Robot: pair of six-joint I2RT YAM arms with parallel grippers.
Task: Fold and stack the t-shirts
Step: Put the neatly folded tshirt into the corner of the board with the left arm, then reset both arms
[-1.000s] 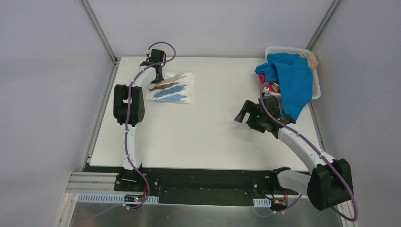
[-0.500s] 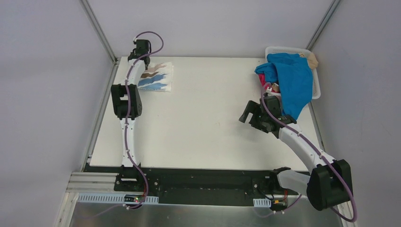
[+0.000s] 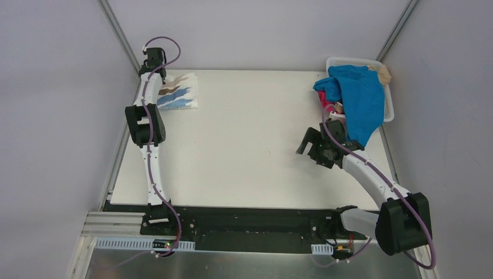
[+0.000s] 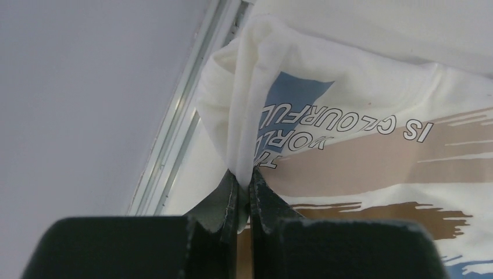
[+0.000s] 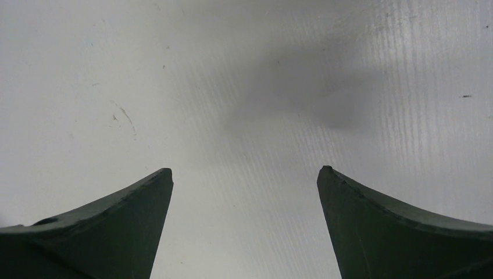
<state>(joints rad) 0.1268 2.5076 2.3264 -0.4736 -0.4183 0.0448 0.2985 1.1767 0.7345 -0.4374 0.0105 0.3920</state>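
Top external is showing white t-shirt (image 3: 177,97) folded at far-left corner of counter (image 3: 256,151), left hand (image 4: 244,180) clenching its edge; right hand (image 5: 244,180) idling spread, empty; blue t-shirt (image 3: 363,99) and others waiting heaped in basket (image 3: 349,58).

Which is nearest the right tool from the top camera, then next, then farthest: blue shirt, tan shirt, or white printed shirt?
1. Blue shirt, just beside the right tool.
2. Tan shirt, back-right corner.
3. White printed shirt, far left.
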